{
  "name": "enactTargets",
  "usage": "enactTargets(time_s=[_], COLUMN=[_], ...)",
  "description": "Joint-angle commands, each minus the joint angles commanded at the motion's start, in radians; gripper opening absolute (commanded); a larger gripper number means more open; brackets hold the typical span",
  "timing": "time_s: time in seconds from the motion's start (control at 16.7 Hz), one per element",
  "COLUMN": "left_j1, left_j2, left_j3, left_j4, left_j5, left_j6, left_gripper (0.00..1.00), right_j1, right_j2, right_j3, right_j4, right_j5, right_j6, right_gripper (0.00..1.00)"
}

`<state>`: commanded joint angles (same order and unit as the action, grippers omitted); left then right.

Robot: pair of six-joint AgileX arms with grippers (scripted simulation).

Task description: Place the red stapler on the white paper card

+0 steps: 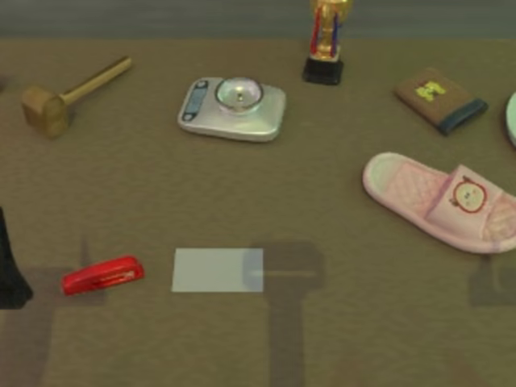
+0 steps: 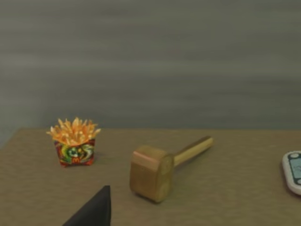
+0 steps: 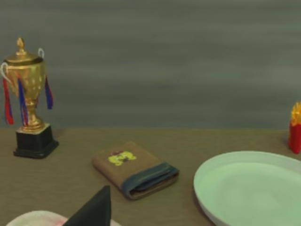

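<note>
Red stapler (image 1: 102, 275) lies just left of the white paper card (image 1: 217, 270), ungripped; end effector states unclear.

Mallet (image 1: 56, 98), scale (image 1: 232, 108), trophy (image 1: 326, 40), wallet (image 1: 440, 100), slipper (image 1: 442, 201).

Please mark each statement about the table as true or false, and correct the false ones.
1. The red stapler lies on the white paper card. False: it lies on the table, left of the card, apart from it.
2. The silver kitchen scale sits behind the card. True.
3. The pink slipper is on the table's left side. False: it is on the right side.
4. The wooden mallet lies at the far left. True.
5. The trophy stands on the scale. False: it stands on the table, right of it.
</note>
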<state>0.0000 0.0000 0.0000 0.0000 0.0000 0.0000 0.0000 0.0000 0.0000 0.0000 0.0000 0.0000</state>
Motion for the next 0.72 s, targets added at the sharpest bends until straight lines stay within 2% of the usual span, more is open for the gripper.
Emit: enactTargets(time_s=[0.3, 0.48, 0.72], left_j1=[-0.015, -0.042, -0.089], left_j2=[0.063, 0.222, 0.564], left_j3=[0.058, 0.189, 0.427], left_j4=[-0.049, -0.158, -0.364], left_j5=[0.003, 0.004, 0.001], left_j6=[0.046, 0.148, 0.337], left_gripper=[1.00, 1.00, 1.00], right_j1=[0.000, 0.000, 0.000], right_j2=[0.000, 0.000, 0.000], right_j3=[0.000, 0.000, 0.000], right_j4=[0.000, 0.000, 0.000], right_j5=[0.000, 0.000, 0.000], right_j6=[0.000, 0.000, 0.000], right_gripper=[1.00, 1.00, 1.00])
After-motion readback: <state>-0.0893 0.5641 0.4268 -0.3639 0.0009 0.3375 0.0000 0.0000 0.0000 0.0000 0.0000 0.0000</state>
